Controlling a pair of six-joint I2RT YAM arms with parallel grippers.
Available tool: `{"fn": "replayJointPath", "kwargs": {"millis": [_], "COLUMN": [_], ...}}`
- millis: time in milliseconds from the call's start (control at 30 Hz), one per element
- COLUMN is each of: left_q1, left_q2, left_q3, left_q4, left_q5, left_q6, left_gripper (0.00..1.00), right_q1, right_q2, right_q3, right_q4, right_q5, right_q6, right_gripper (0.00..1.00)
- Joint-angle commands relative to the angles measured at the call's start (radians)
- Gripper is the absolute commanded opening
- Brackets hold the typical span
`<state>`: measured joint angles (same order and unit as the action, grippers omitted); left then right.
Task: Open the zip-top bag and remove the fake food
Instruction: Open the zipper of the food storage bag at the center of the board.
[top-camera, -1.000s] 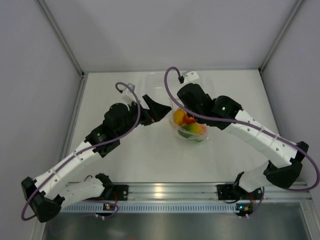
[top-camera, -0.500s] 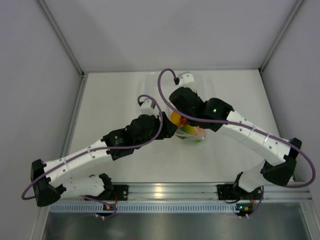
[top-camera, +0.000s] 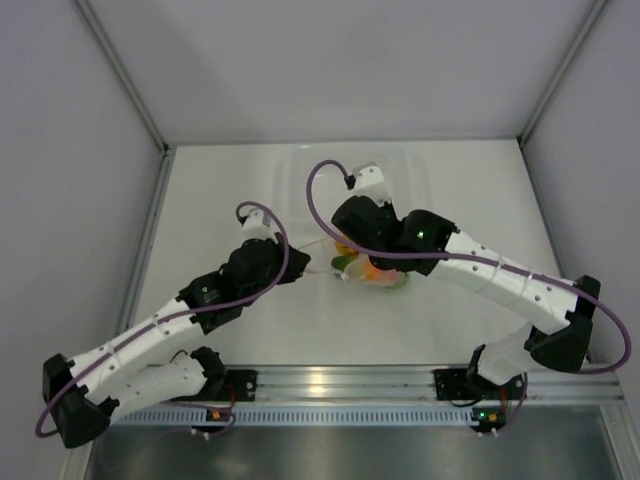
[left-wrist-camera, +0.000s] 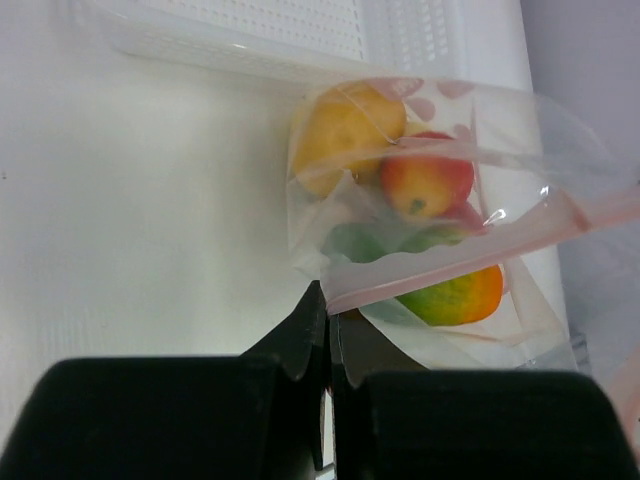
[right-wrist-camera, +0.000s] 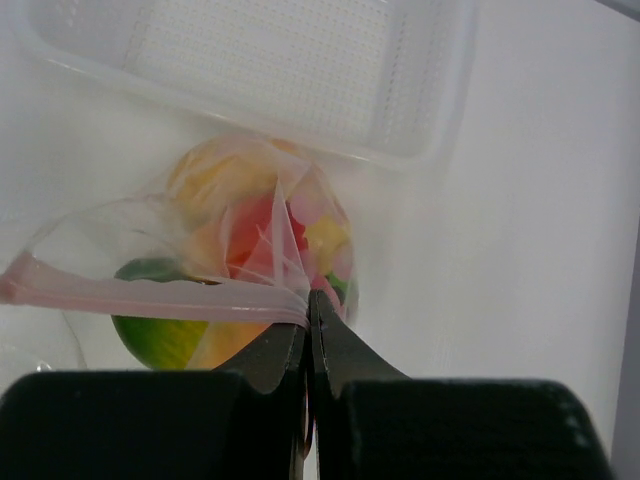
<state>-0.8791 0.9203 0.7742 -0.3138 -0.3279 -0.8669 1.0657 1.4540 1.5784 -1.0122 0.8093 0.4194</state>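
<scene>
The zip-top bag (top-camera: 381, 273) is clear with a pink zip strip (left-wrist-camera: 480, 245) and hangs just above the table between both arms. Through the plastic shows the fake food: a yellow piece (left-wrist-camera: 340, 130), a red-yellow one (left-wrist-camera: 425, 180) and a green-orange one (left-wrist-camera: 455, 295). My left gripper (left-wrist-camera: 328, 300) is shut, pinching the near end of the strip. My right gripper (right-wrist-camera: 310, 300) is shut on the strip (right-wrist-camera: 150, 295) at its other end, with red (right-wrist-camera: 255, 235) and green (right-wrist-camera: 160, 335) pieces behind it. From above, the left gripper (top-camera: 304, 258) sits left of the bag; the right gripper's tips are hidden under its wrist.
A rigid clear plastic tub (top-camera: 350, 170) stands at the back of the white table, just beyond the bag, and shows in both wrist views (left-wrist-camera: 260, 30) (right-wrist-camera: 280, 70). White walls close in the table on both sides.
The left gripper went from wide open to shut, closing on the bag's zip strip after the arm swung in to it. The right arm lowered the bag slightly.
</scene>
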Motion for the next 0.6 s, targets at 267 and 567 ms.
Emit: {"fn": "replayJointPath", "kwargs": {"millis": [267,567], "left_q1": [0.134,0.299], "left_q2": [0.046,0.054], "left_q3": [-0.093,-0.211], "left_q4": [-0.022,0.065], "left_q5": [0.107,0.268], "left_q6": [0.071,0.094], "left_gripper": [0.00,0.00], "right_q1": [0.171,0.182], "right_q2": [0.111,0.127], "right_q3": [0.304,0.312], "right_q4": [-0.485,-0.483], "right_q5": [0.317,0.314], "right_q6": [0.162,0.170], "right_gripper": [0.00,0.00]}}
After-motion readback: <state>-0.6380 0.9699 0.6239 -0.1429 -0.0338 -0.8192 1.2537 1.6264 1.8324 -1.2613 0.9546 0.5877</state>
